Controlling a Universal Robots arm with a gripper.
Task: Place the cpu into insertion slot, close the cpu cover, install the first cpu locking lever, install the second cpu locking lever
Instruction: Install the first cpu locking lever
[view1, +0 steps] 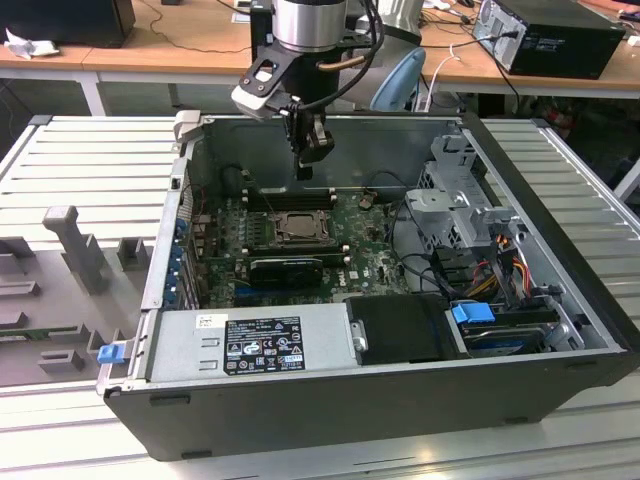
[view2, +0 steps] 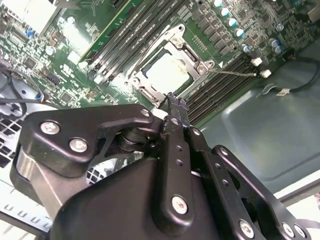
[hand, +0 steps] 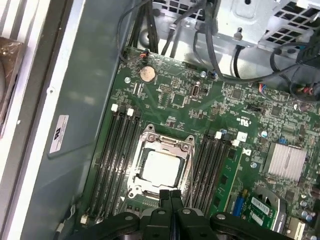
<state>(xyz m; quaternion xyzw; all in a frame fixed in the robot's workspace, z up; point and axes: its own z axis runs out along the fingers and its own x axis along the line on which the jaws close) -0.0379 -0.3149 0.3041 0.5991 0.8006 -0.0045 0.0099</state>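
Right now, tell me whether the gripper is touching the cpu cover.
Apart. The exterior view shows the gripper hanging well above the cpu cover, with open space plainly between them.

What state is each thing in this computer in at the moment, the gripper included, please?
cpu: seated flat, its top showing through the cover's window.
cpu cover: down flat around the cpu.
gripper: shut, holding nothing, hanging above the board near the cpu.
computer case: lying on its side, open on top, board exposed.
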